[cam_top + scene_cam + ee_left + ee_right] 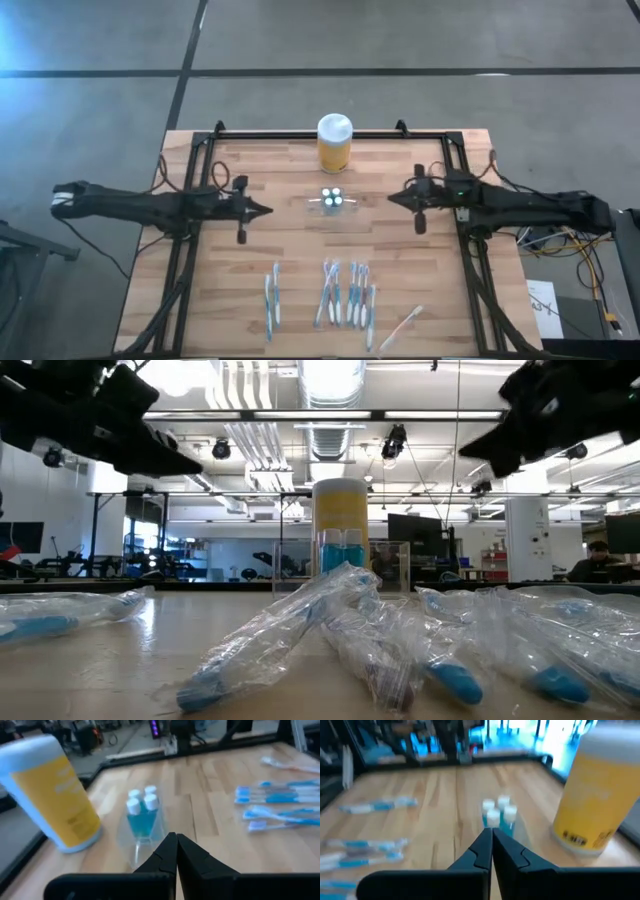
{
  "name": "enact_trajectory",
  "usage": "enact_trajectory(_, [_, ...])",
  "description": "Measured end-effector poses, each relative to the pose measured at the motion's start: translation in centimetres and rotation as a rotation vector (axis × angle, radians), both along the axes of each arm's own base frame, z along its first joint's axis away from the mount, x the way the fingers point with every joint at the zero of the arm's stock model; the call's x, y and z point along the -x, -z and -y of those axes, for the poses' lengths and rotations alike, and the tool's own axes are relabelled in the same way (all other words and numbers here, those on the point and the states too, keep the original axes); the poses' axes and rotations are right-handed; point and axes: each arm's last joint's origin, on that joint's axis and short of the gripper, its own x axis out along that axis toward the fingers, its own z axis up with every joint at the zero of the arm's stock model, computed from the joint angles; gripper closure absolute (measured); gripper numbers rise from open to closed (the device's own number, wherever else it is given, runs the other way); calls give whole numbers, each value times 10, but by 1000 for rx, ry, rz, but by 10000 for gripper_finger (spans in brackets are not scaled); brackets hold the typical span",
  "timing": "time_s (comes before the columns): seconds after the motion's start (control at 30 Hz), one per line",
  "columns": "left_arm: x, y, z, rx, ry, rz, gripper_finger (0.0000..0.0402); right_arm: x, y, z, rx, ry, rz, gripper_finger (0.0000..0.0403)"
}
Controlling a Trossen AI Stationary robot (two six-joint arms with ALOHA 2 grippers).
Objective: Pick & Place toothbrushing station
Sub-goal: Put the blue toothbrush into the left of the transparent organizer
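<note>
- A wooden-plank table (290, 235) in a black frame carries everything
- On it, the clear toothbrushing station (333, 202) stands mid-table, holding blue, white-capped tubes
- A yellow jar (334, 143) with a white lid stands behind it, near the far edge
- Wrapped toothbrushes (345, 293) lie scattered along the near edge

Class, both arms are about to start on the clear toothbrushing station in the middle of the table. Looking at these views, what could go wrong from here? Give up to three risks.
1. The toothbrushing station is see-through and small, so a gripper could misjudge its edges and tip the blue bottles in it.
2. The yellow jar stands just behind it; a reaching arm might knock it over.
3. The left gripper and right gripper, both shut, face each other across the station and could collide if both close in.
</note>
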Motion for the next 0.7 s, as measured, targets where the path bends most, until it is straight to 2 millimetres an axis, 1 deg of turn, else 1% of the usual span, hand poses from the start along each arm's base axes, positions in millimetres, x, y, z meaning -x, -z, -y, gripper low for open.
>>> enact_trajectory(0.1, [7, -4, 1, 11, 40, 44, 398, 13, -11, -3, 23, -3, 101, 394])
enact_trajectory(0.2, [12, -9, 3, 22, 92, 87, 398, 26, -13, -5, 35, 0, 140, 394])
enact_trajectory(0.33, [20, -16, 2, 34, 85, 147, 398, 42, -9, -9, 45, -1, 199, 394])
enact_trajectory(0.43, [25, -18, 2, 31, 87, 192, 399, 50, -1, -11, 29, 3, 241, 394])
enact_trajectory(0.57, [31, -10, 2, 62, 84, 250, 398, 56, 8, -12, 8, 8, 290, 394])
enact_trajectory(0.63, [32, 0, 2, 92, 83, 307, 398, 57, 13, -12, -2, 8, 304, 394])
enact_trajectory(0.7, [33, 11, 2, 120, 69, 402, 399, 55, 20, -12, 1, 7, 315, 394])
